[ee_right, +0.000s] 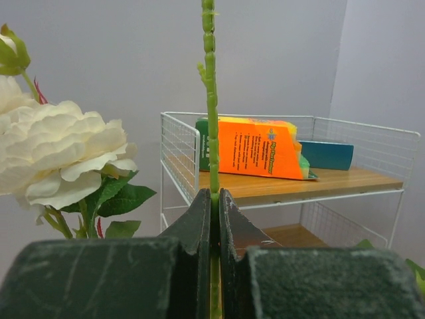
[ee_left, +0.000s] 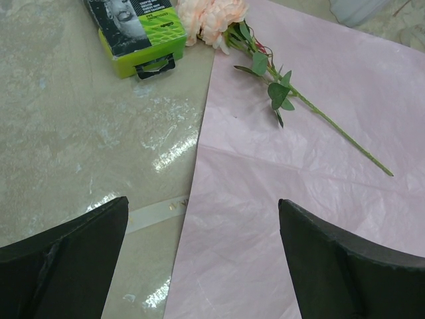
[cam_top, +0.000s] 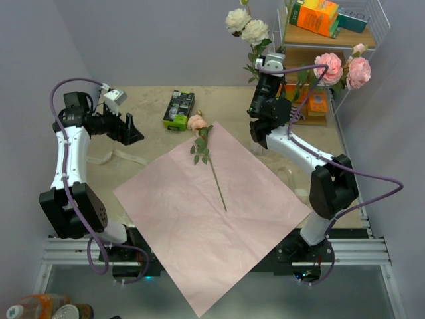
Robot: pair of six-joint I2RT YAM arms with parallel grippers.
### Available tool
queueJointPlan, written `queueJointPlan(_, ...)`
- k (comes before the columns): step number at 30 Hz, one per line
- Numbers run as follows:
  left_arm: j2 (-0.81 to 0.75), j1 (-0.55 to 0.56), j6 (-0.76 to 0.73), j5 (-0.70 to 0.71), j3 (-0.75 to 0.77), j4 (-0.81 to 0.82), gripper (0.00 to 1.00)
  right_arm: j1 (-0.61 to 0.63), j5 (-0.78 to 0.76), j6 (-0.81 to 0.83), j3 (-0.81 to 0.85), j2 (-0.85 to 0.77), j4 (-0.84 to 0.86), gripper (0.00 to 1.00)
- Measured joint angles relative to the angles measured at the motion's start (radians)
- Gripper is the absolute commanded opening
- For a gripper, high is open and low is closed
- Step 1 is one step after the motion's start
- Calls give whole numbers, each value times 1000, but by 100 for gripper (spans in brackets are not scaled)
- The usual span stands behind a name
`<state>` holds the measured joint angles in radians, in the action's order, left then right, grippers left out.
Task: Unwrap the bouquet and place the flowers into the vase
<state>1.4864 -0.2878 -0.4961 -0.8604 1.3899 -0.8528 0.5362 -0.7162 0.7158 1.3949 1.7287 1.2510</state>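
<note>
Lying flat and fully unfolded on the tabletop (cam_top: 146,100), the pale pink wrapping paper (cam_top: 212,226) covers the middle and reaches over the near edge. One pink flower (cam_top: 212,166) rests on it, the bloom just off the paper's far corner and the thin green stalk slanting toward the near right. The beige ribbon (cam_top: 123,157) lies loose on the tabletop, just left of the paper.

The left pincer (cam_top: 135,129) hangs above the far left of the tabletop with its fingers spread as wide as they go and nothing between them. Its wrist view looks down on the paper's left edge and the ribbon. A green-and-black box (cam_top: 179,109) sits beside the lying flower's bloom.

The right pincer (ee_right: 214,194) is raised at the far right, in front of a wire shelf (cam_top: 372,26) holding an orange box (cam_top: 317,14). Its fingers are pressed together on a thin green stem (ee_right: 211,100) that stands upright between them and runs out of the top of the wrist view. Cream blooms (cam_top: 246,26) are up in the air just left of that arm, and pink blooms (cam_top: 345,70) just right of it. Which bloom belongs to the gripped stem I cannot tell.

An off-white shape (ee_left: 355,6) shows at the top edge of the left wrist view, just past the paper. Too little shows to tell whether it is the vase.
</note>
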Motion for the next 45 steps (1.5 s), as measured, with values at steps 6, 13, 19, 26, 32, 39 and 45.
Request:
queueJointPlan(6, 10, 0, -6, 0, 0, 0, 99, -5, -6, -15, -54, -2, 21, 0)
queueJointPlan(13, 11, 0, -6, 0, 0, 0, 99, -4, -33, -73, -194, -27, -12, 0)
queueJointPlan(19, 5, 0, -6, 0, 0, 0, 99, 24, -61, -110, -259, -107, -63, 40)
queueJointPlan(26, -34, 0, -6, 0, 0, -1, 99, 68, -79, -139, -282, -217, -135, 76)
queueJointPlan(32, -70, 0, -16, 0, 0, -7, 99, 80, -97, -186, -296, -284, -253, 77)
queueJointPlan(39, -112, 0, -21, -3, 5, -39, 99, 249, -121, -204, -358, -394, -391, 89)
queueJointPlan(45, -124, 0, -16, -3, 12, -53, 99, 451, -211, -221, -420, -473, -492, 95)
